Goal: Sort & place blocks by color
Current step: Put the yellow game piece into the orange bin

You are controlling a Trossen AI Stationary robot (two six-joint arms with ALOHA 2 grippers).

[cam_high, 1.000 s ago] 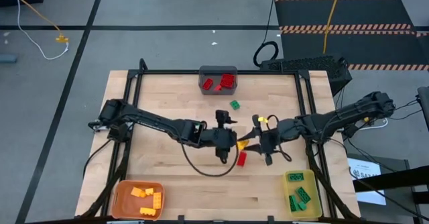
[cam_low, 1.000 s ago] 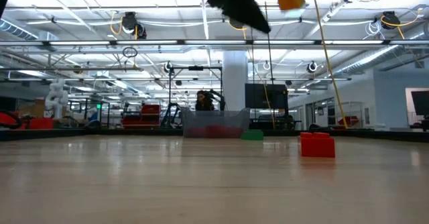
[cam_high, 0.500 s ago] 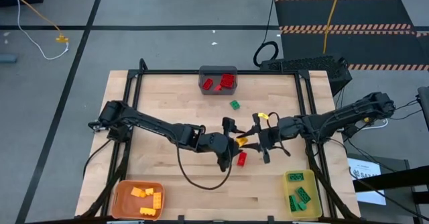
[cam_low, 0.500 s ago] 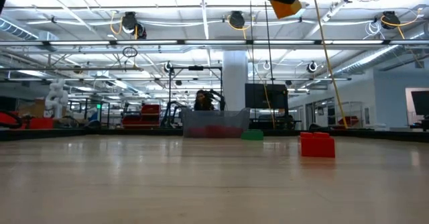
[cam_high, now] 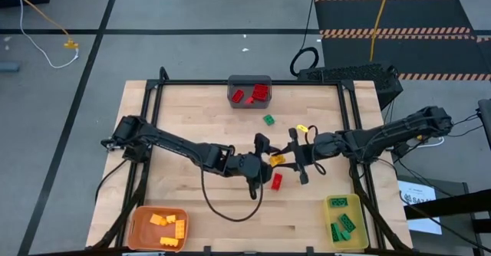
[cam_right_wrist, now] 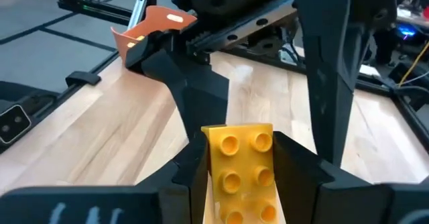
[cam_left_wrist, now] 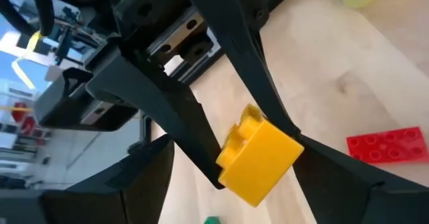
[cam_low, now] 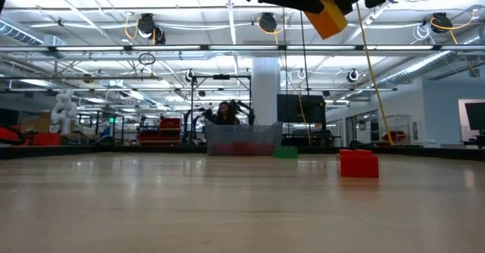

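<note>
Yellow block [cam_right_wrist: 242,174]: clamped in the right end effector [cam_high: 287,158], up off the desk [cam_high: 184,110] near its middle. Hangs above and just beside a loose red block [cam_high: 276,181].

Left end effector [cam_high: 263,150]: fingers apart, straddling the same block from the opposite side (looks like a hand-over, judging by the pose). No contact by the left fingers visible yet.

Risks from here:
- Drop, if the right releases before the left closes fully.
- Twist or squirt-out, if the left closes off-centre or on a corner; block sits tilted in the low view.
- Finger-to-finger clash, with both sets crowded around one small piece.
- Fall onto the red block below, scattering it.

Orange bin [cam_high: 142,214] well apart, at the left arm's near corner; long carry, so a weak grip likely to show there.
</note>
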